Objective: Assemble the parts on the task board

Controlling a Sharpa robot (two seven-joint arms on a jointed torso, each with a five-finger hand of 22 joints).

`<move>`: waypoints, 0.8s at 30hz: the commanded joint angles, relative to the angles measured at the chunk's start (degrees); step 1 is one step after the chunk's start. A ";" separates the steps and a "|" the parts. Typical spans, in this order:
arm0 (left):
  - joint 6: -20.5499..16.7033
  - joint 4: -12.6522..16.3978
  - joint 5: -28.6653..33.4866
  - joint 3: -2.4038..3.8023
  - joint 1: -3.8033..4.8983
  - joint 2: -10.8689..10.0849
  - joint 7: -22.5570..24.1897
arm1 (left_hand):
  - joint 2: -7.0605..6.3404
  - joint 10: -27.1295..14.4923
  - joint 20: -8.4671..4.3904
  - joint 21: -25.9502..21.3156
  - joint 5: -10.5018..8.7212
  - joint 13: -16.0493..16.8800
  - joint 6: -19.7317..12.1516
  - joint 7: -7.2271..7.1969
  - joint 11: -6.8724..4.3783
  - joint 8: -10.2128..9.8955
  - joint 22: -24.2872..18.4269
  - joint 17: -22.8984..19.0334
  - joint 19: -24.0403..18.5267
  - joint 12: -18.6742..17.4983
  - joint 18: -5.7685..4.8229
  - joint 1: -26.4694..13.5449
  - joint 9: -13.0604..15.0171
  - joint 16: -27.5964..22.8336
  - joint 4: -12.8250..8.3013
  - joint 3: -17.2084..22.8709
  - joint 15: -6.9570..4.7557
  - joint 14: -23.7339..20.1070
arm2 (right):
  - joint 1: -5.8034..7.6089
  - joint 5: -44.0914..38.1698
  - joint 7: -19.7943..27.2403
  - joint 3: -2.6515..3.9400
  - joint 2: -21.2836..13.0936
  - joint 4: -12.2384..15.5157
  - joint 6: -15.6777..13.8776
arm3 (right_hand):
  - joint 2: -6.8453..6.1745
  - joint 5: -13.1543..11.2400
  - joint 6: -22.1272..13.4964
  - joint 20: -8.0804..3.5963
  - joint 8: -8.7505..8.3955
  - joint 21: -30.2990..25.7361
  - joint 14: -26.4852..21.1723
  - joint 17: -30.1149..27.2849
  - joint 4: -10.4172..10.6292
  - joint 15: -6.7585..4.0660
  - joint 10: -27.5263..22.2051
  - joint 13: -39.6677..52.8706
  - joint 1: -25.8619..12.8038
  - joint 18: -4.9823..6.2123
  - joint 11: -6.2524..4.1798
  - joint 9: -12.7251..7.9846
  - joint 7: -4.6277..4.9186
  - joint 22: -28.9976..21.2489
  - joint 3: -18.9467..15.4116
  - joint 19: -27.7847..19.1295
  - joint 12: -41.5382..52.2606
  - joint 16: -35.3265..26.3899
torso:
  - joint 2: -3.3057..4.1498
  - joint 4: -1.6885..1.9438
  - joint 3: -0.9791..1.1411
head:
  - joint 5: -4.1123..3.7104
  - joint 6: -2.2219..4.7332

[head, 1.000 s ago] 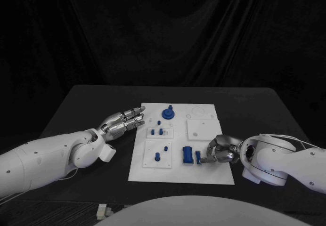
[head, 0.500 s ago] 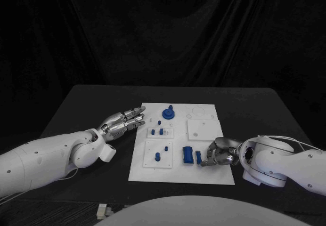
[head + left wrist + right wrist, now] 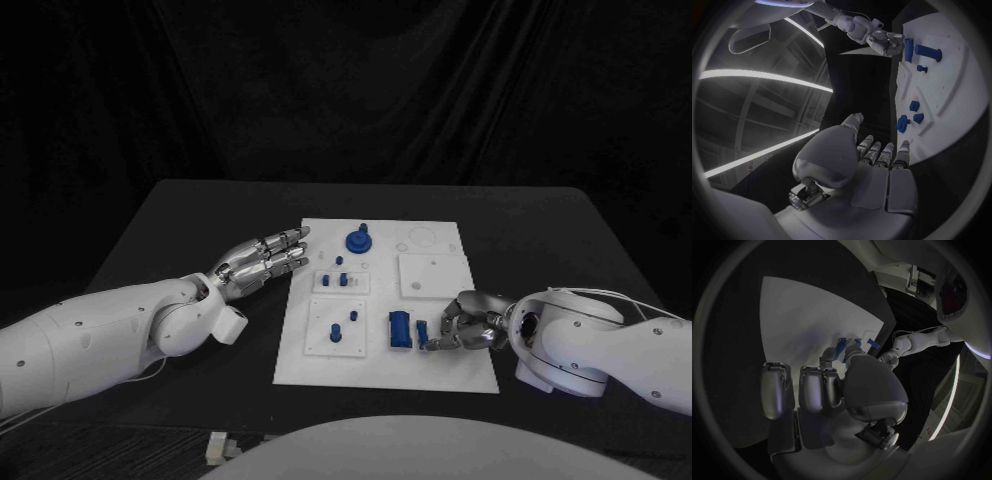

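Note:
The white task board [image 3: 447, 365] lies in the middle of the table. My right hand [image 3: 466, 320] rests at its near right part and touches a small flat blue part [image 3: 421, 333], standing upright beside a taller blue block [image 3: 398, 330]. The right wrist view shows that blue part [image 3: 842, 346] between the fingertips of my right hand [image 3: 836, 385]. My left hand [image 3: 264, 256] hovers just left of the board, fingers apart and holding nothing. A blue knob [image 3: 356, 240] stands at the far end, small blue pieces [image 3: 336, 280] mid-left, and two blue pegs [image 3: 336, 332] near left.
A raised white square plate [image 3: 433, 272] sits on the board's right half, just beyond my right hand. Black table [image 3: 188, 220] surrounds the board on all sides. In the left wrist view the board [image 3: 961, 105] lies beyond my left hand [image 3: 867, 165].
My right hand has shifted very slightly toward the near edge, still touching the small blue part beside the block. The left arm has not moved.

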 commanded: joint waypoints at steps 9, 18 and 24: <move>0.81 0.04 0.12 0.05 -0.27 0.16 0.80 | 0.14 0.13 0.31 0.31 0.28 0.09 0.02 0.08 0.32 0.27 0.04 -0.08 -0.01 0.18 0.35 0.33 0.06 -0.09 0.04 0.29 0.54 -0.02 | -0.15 -0.46 -2.07 0.01 0.77 -0.78 -0.03 | 0.77 0.26 0.63 -0.52 0.93 0.13 4.61 7.18 -0.52 -0.52 5.95 15.10 1.39 0.24 -0.47 0.81 -0.58 12.99 0.13 3.25 0.15 0.05 | 0.00 -0.02 -0.01 | -0.29 -0.01; 0.88 0.07 0.12 0.05 -0.58 0.09 0.87 | 0.14 0.13 0.31 0.31 0.28 0.09 0.02 0.08 0.32 0.27 0.04 -0.08 -0.01 0.18 0.35 0.33 0.06 -0.09 0.04 0.29 0.54 -0.02 | -0.18 -0.46 -2.71 0.01 1.38 -1.43 -0.12 | 0.99 -0.11 0.94 -0.63 1.64 0.09 4.60 7.12 -1.89 -0.59 5.95 15.10 3.48 0.25 -0.55 1.64 -0.64 12.97 0.40 3.23 0.15 0.03 | 0.02 0.02 0.01 | -0.13 -0.01; 0.86 0.12 0.12 0.06 -0.75 0.01 0.91 | 0.14 0.13 0.31 0.31 0.28 0.09 0.02 0.08 0.32 0.27 0.04 -0.08 -0.01 0.18 0.35 0.33 0.06 -0.09 0.04 0.29 0.54 -0.02 | -0.21 -0.46 -2.86 0.01 1.53 -1.62 -0.26 | 1.05 -0.21 1.19 -0.64 1.92 0.03 4.59 7.07 -2.06 -0.60 5.95 15.10 3.75 0.26 -0.55 1.84 -0.65 12.95 0.45 3.21 0.15 0.01 | 0.00 0.03 -0.01 | -0.16 -0.01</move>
